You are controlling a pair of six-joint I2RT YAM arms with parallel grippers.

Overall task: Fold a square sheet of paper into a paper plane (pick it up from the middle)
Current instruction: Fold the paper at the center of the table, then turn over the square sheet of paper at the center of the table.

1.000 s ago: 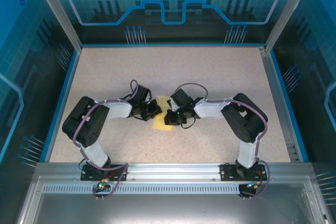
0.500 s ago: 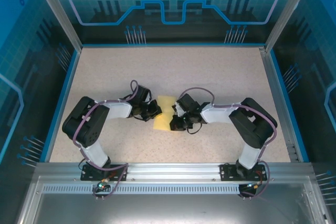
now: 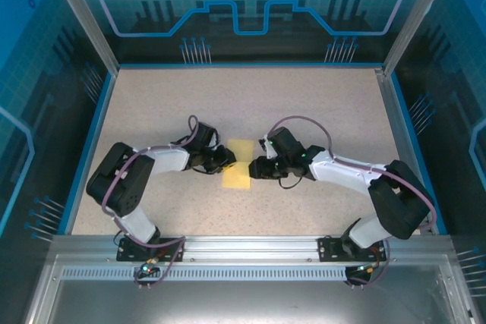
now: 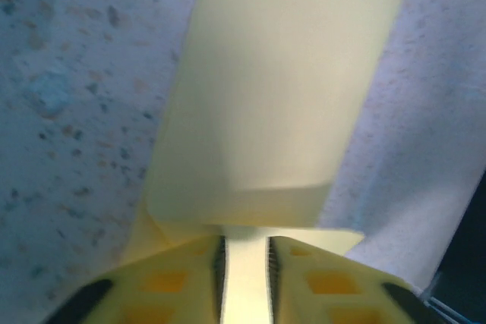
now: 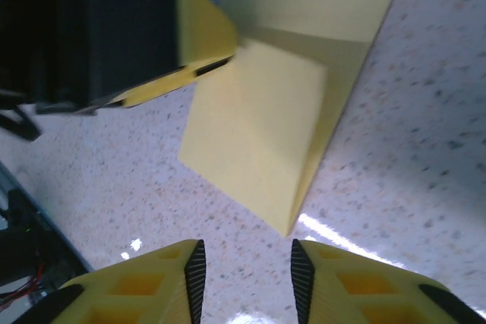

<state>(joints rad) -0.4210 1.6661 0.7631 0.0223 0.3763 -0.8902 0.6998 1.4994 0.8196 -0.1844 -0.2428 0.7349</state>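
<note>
The pale-yellow square sheet of paper (image 3: 238, 166) lies folded on the speckled table between my two grippers. In the left wrist view one fold of the paper (image 4: 273, 89) stands up ahead of the jaws and its near edge runs into the gap. My left gripper (image 3: 225, 159) (image 4: 244, 244) is open a little, jaws apart with the paper's edge between them, not pinched. My right gripper (image 3: 257, 168) (image 5: 247, 252) is open and holds nothing. It sits just short of the paper's (image 5: 266, 127) pointed corner. The left gripper's yellow finger (image 5: 201, 43) rests at the paper's far side.
The speckled tabletop (image 3: 304, 104) is ringed by a blue rim and glass walls (image 3: 395, 73). An aluminium rail (image 3: 250, 246) with both arm bases runs along the near edge. The right arm's elbow (image 3: 399, 199) reaches far out to the right.
The right gripper has let go, opened and backed off to the right of the paper, with its elbow swinging outward. The left jaws have parted slightly. The paper stays folded on the table.
</note>
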